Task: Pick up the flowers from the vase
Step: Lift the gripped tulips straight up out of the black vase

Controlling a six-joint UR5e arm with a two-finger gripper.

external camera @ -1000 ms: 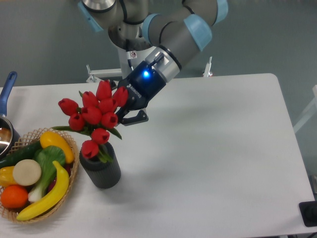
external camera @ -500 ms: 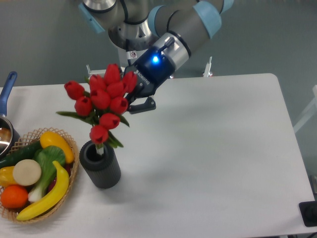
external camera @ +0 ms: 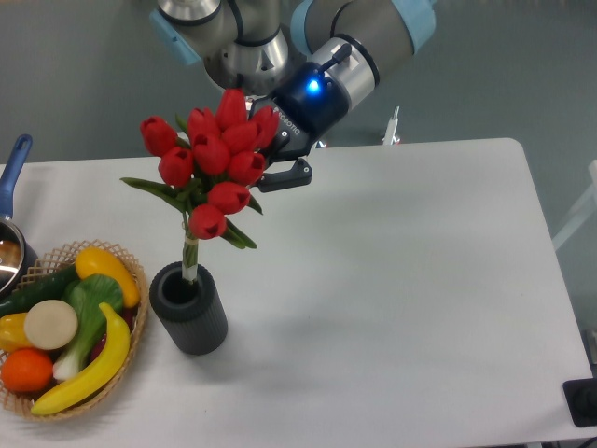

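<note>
The flowers [external camera: 213,159], a bunch of red tulip buds with green leaves, hang above the vase. Their pale stem bundle [external camera: 190,257] is mostly drawn out, with only its lower end still inside the mouth. The vase [external camera: 189,310] is a short dark grey ribbed cylinder standing upright at the table's front left. My gripper [external camera: 270,166] is at the right side of the bunch, shut on the flowers among the buds. One dark finger [external camera: 291,175] shows; the other is hidden behind the buds.
A wicker basket [external camera: 129,271] of fruit and vegetables, with a banana [external camera: 89,369] and an orange [external camera: 26,370], sits just left of the vase. A pot with a blue handle [external camera: 11,173] is at the far left edge. A dark object [external camera: 583,401] lies at the front right corner.
My gripper has risen up and to the right with the flowers. The bunch has lifted from resting on the vase's mouth, so most of the stem now shows.
</note>
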